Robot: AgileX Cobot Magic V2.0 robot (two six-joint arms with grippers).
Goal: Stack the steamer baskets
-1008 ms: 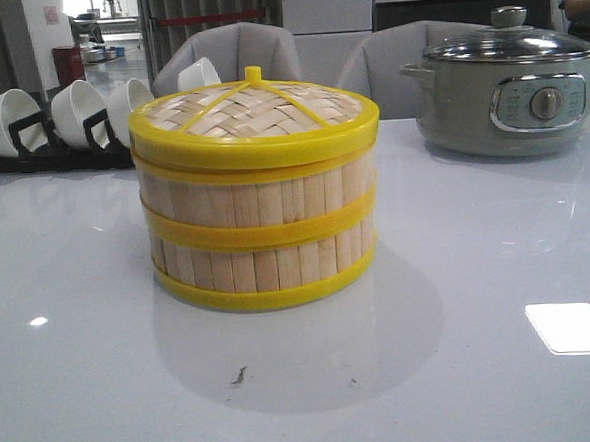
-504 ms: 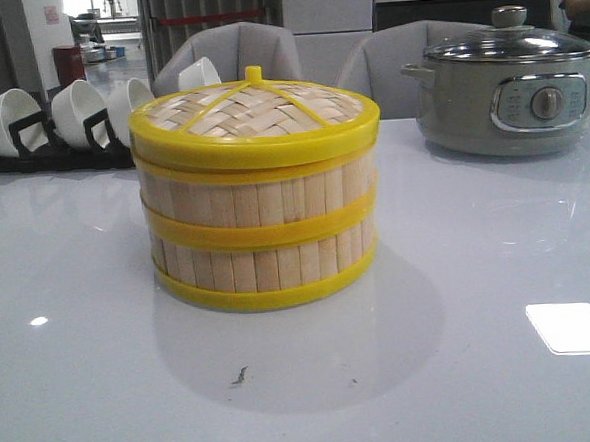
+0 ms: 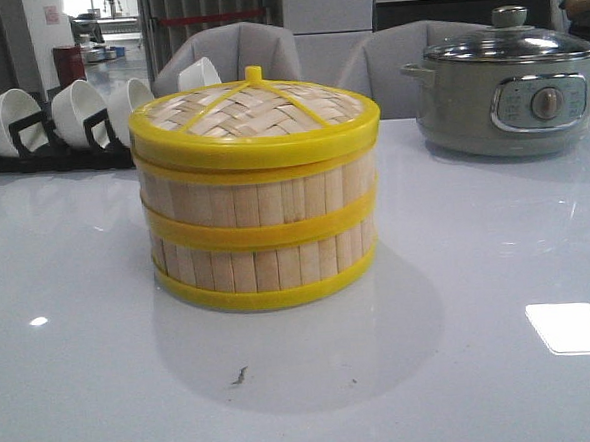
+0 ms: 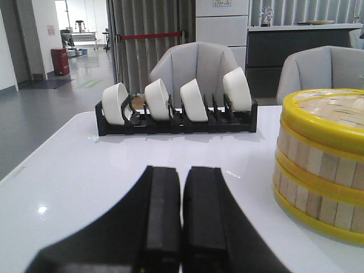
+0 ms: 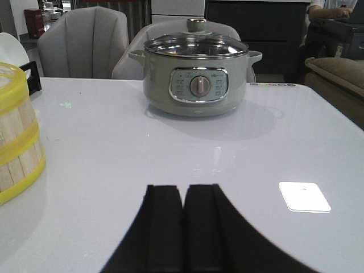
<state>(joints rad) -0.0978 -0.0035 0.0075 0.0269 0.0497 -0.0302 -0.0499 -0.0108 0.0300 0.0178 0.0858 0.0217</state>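
Two steamer baskets (image 3: 260, 228) with pale slat walls and yellow rims stand one on the other at the middle of the white table, capped by the woven yellow-rimmed lid (image 3: 253, 113). The stack also shows in the left wrist view (image 4: 324, 165) and, partly, in the right wrist view (image 5: 17, 142). My left gripper (image 4: 182, 170) is shut with nothing in it, low over the table, apart from the stack. My right gripper (image 5: 183, 189) is shut and empty too, on the stack's other side. Neither gripper shows in the front view.
A grey electric pot (image 3: 512, 87) with a glass lid stands at the back right. A black rack (image 3: 50, 146) of white bowls (image 4: 193, 99) sits at the back left. Grey chairs (image 3: 234, 49) stand behind the table (image 3: 484, 370).
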